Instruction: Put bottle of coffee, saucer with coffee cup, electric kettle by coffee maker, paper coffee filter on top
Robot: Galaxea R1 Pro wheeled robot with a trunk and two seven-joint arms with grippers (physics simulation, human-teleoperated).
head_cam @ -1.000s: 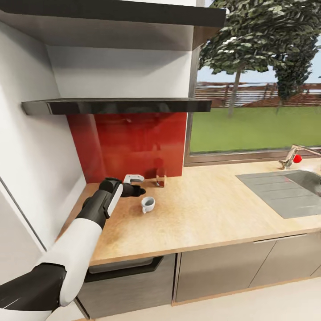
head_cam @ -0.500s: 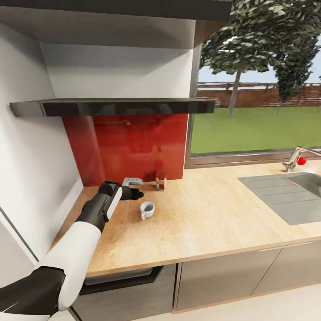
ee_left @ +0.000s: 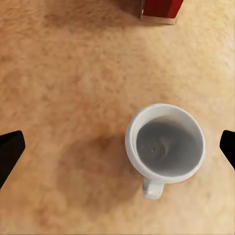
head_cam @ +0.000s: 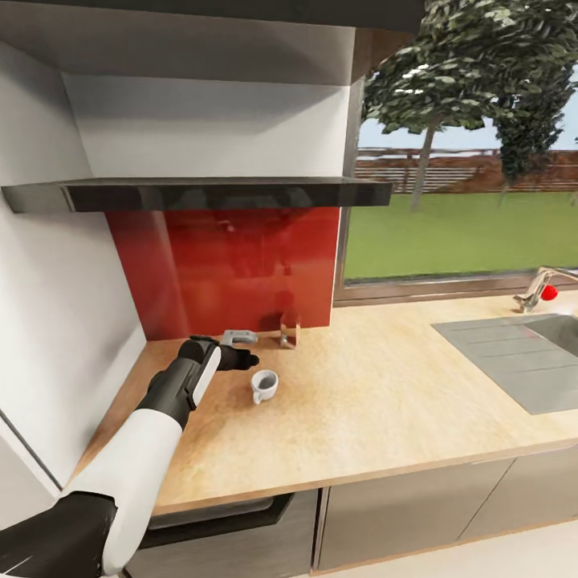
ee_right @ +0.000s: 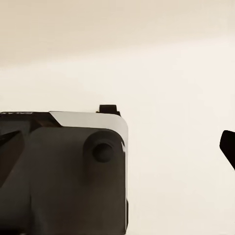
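White ceramic coffee cup (head_cam: 264,386) stands upright and empty on the wooden countertop (head_cam: 377,401), handle turned toward the near edge; from the left wrist camera the cup (ee_left: 164,147) sits between the two dark fingertips (ee_left: 10,152) and nearer the one on the far side of the frame, touching neither. Left gripper (head_cam: 247,360) hangs just above the counter, immediately left of and slightly behind the cup, fingers spread wide apart with nothing between them but the cup's rim area below. Left arm, white forearm and black wrist, reaches in from the near left corner. The small grey piece just behind the fingers is part of the left gripper. To its right, against the red backsplash (head_cam: 233,269), stands a small glass container (head_cam: 290,330) with a dark reddish base; its corner also shows at the edge of the left wrist view (ee_left: 159,10). A black shelf (head_cam: 201,193) runs above the backsplash. Far right: grey sink with drainer (head_cam: 514,361) and a faucet with a red knob (head_cam: 539,291), under a window onto lawn and trees. Right wrist camera shows a dark robot body panel against a plain beige surface and one dark fingertip (ee_right: 228,147) at the frame edge; right gripper opening cannot be judged.
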